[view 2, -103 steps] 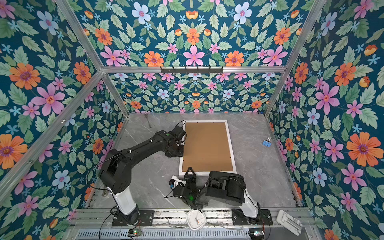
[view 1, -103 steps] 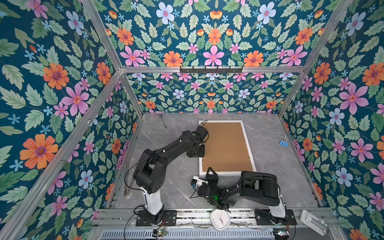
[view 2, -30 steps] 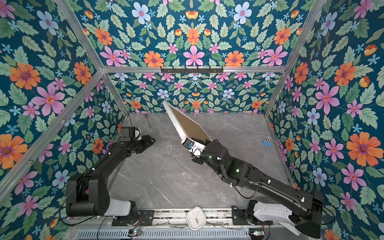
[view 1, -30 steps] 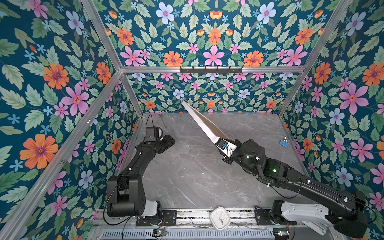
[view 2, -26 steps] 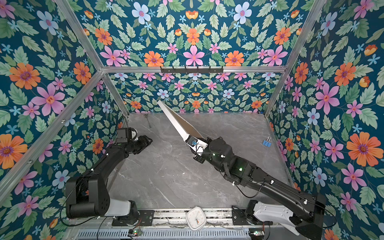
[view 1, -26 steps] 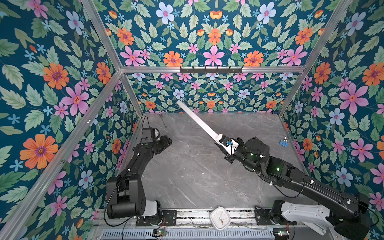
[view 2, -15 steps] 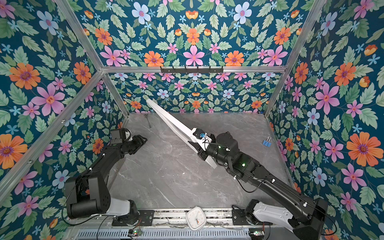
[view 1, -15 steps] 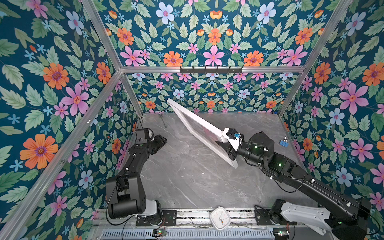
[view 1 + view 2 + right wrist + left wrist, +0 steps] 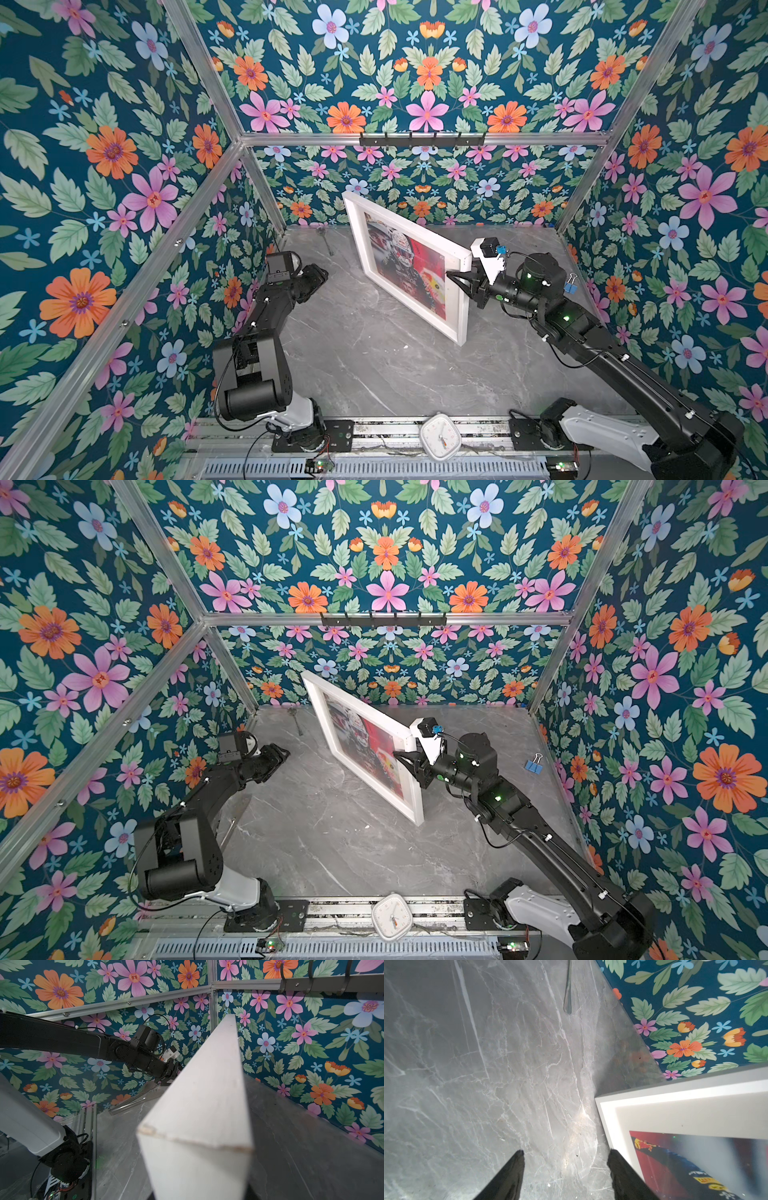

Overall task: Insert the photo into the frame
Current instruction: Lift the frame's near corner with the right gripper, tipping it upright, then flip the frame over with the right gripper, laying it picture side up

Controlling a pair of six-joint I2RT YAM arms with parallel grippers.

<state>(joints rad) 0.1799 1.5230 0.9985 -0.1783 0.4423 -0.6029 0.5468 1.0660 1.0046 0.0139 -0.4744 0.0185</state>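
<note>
Right gripper [image 9: 461, 277] clamps the white moulded frame [image 9: 462, 320], glossy red photo [image 9: 409, 266] inside, held tilted; left gripper [image 9: 565, 1152] hangs, fingers apart, above veined grey surface [image 9: 365, 365].

frame [image 9: 415, 306] white. photo [image 9: 409, 266] red ground, dark suits. table [image 9: 374, 365] grey marble, pale veins. walls [image 9: 124, 166] dark teal, green leaves, orange, pink and pale blue flowers. arms [image 9: 623, 365] mostly black. clip [image 9: 533, 765] blue. clock [image 9: 440, 436] white.
</note>
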